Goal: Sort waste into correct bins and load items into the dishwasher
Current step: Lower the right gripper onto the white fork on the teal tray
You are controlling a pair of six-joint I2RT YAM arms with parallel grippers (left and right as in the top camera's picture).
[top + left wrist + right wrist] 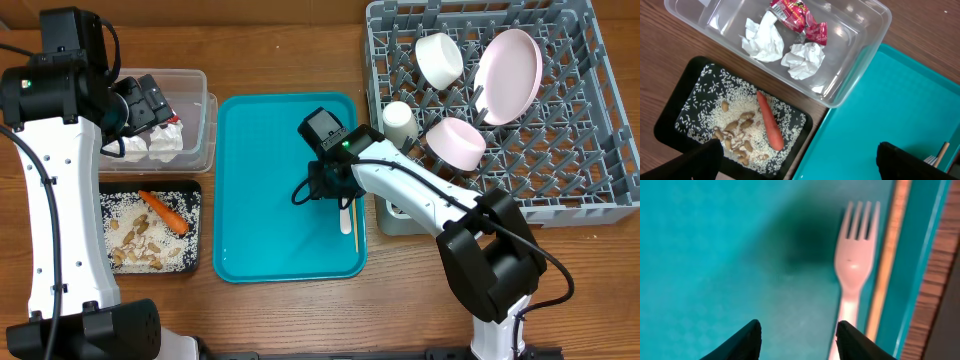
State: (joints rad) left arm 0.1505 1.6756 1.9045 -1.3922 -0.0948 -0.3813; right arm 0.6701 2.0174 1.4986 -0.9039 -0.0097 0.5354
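A white plastic fork (855, 265) and a thin wooden stick (887, 265) lie side by side near the teal tray's (270, 150) right edge. My right gripper (797, 335) hangs low over the tray, open, with the fork's handle right by the right finger (852, 342). In the overhead view the right gripper (330, 190) is just left of the fork (345, 215). My left gripper (800, 165) is open and empty, raised near the clear tub (860, 55) holding white napkins (762, 40) and a red wrapper (800, 17).
The black tray (195, 190) holds rice, beige scraps (737, 135) and a carrot (770, 122). The grey dish rack (600, 150) at the back right carries a pink plate (508, 75), two bowls (440, 58) (457, 142) and a white cup (400, 120). A small grey container (392, 218) sits at its front left corner.
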